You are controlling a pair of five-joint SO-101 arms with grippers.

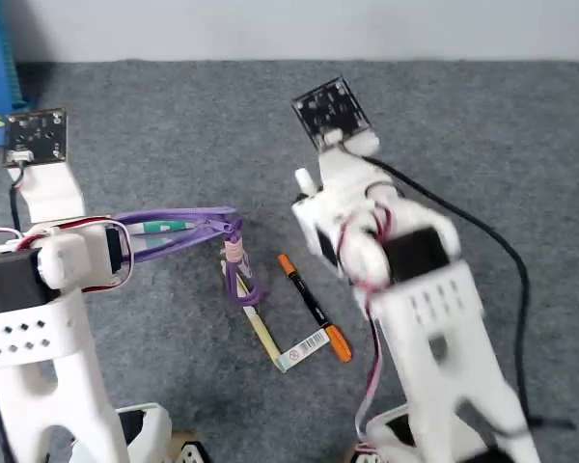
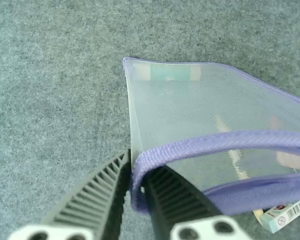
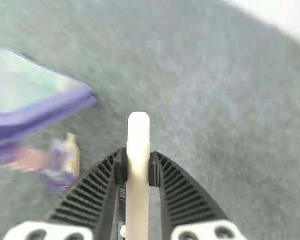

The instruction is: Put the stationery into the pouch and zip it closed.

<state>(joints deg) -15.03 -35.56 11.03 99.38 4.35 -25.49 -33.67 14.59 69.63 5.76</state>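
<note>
The right tool [image 3: 137,155] pinches a white cylindrical stick [image 3: 138,135] lengthwise between its fingers, over the grey felt table [image 1: 463,125]. The translucent mesh pouch with purple trim [image 1: 179,230] lies to that tool's left, with its long axis pointing toward it. The left tool [image 2: 136,167] is closed on the trim at the pouch's far end. A black marker with orange ends [image 1: 309,304] and a pale barcoded stick [image 1: 268,338] lie nearer the arms' bases, likely out of the way.
</note>
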